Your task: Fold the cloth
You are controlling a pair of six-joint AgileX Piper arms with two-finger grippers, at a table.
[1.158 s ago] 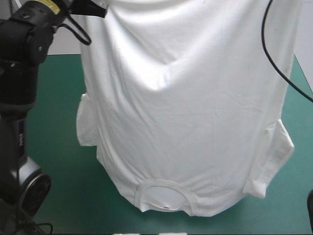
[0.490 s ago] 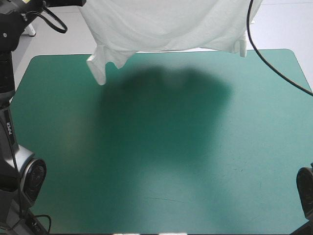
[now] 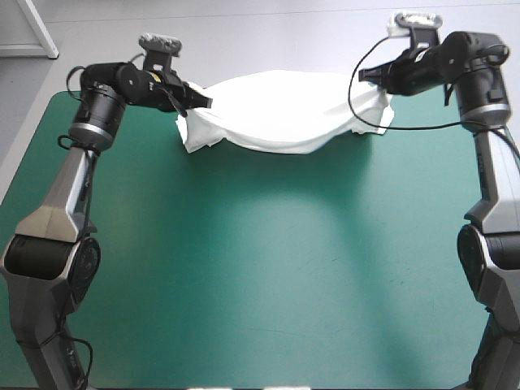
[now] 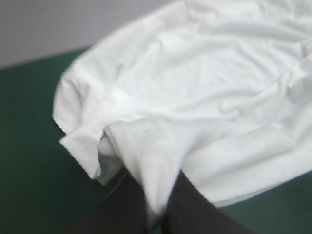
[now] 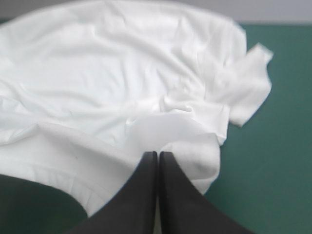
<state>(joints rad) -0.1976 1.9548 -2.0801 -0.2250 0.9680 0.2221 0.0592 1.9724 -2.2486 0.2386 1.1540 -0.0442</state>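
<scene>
Looking across the teal-green table (image 3: 244,268), we have the left gripper (image 3: 203,103) and right gripper (image 3: 367,75) each pinched tight on an end of the T-shirt (image 3: 284,114), which sags crosswise between them at the far edge, equally near both.

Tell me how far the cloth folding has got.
Done: the left gripper and right gripper are each shut on one end of the T-shirt. In hand: it hangs between them, sagging toward the teal-green table near its far edge. Left: nearly everything. The T-shirt is rumpled, not spread flat, and no fold shows.
</scene>
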